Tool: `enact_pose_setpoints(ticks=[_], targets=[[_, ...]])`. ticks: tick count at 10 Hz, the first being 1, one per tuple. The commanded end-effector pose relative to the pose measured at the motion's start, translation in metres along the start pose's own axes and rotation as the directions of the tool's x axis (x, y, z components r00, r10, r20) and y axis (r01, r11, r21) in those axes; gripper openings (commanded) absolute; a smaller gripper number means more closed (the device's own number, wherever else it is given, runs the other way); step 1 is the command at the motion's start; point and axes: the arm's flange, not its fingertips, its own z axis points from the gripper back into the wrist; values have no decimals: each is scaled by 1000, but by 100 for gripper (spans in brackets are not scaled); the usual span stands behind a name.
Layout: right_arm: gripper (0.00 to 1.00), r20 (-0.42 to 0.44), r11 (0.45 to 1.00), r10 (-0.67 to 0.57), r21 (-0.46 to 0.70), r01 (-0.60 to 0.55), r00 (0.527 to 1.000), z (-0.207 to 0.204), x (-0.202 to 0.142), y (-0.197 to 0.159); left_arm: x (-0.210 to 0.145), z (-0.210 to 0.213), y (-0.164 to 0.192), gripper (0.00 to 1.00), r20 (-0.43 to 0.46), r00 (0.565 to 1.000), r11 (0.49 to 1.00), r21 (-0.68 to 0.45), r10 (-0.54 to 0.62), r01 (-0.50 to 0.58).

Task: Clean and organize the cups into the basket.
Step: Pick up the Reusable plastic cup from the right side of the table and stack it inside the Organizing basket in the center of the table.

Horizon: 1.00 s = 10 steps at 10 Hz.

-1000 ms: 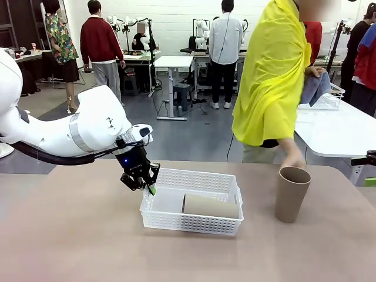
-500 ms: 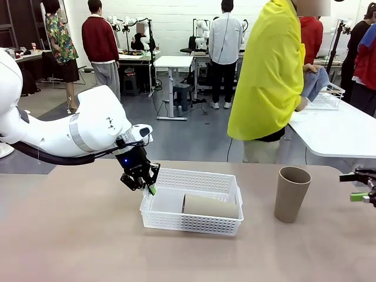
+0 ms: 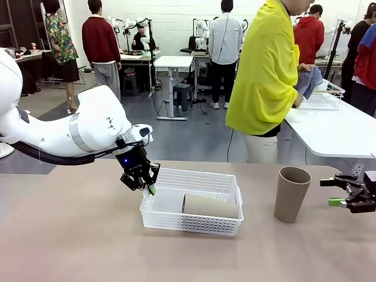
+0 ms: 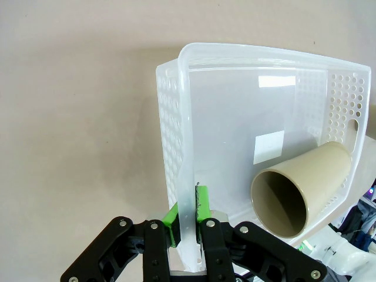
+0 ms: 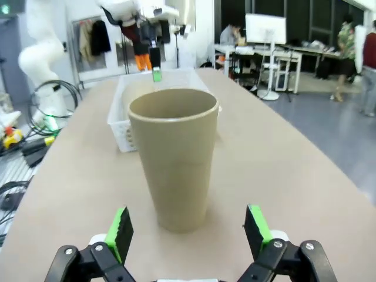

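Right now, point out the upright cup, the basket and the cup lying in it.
upright cup (image 3: 292, 194), front view, side wall
basket (image 3: 194, 222), front view, near lattice wall
lying cup (image 4: 326, 167), left wrist view, outer side

Two tan cups (image 3: 292, 194) (image 3: 210, 205), one white basket (image 3: 191, 222), one table (image 3: 70, 235)

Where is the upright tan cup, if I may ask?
Front view: the upright cup stands right of the basket, facing the open right gripper.
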Motion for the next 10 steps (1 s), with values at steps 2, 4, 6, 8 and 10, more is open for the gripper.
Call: enact_pose_setpoints(ticks=[2, 4, 6, 8, 10], targets=[[100, 39, 1000, 22, 2, -22, 999, -36, -8, -11, 0, 1, 0, 0, -5, 1000, 1000, -5, -1, 1], [100, 25, 999, -19, 38, 18, 1000, -57, -17, -13, 0, 1, 0, 0, -5, 1000, 1000, -5, -1, 1], [100, -3, 998, -26, 58, 26, 1000, -72, -18, -7, 0, 1, 0, 0, -5, 1000, 1000, -5, -1, 1], [100, 14, 997, -31, 76, 29, 999, -67, -20, -6, 0, 1, 0, 0, -5, 1000, 1000, -5, -1, 1], [100, 14, 997, -31, 76, 29, 999, -67, -20, -6, 0, 1, 0, 0, -5, 1000, 1000, -5, -1, 1]])
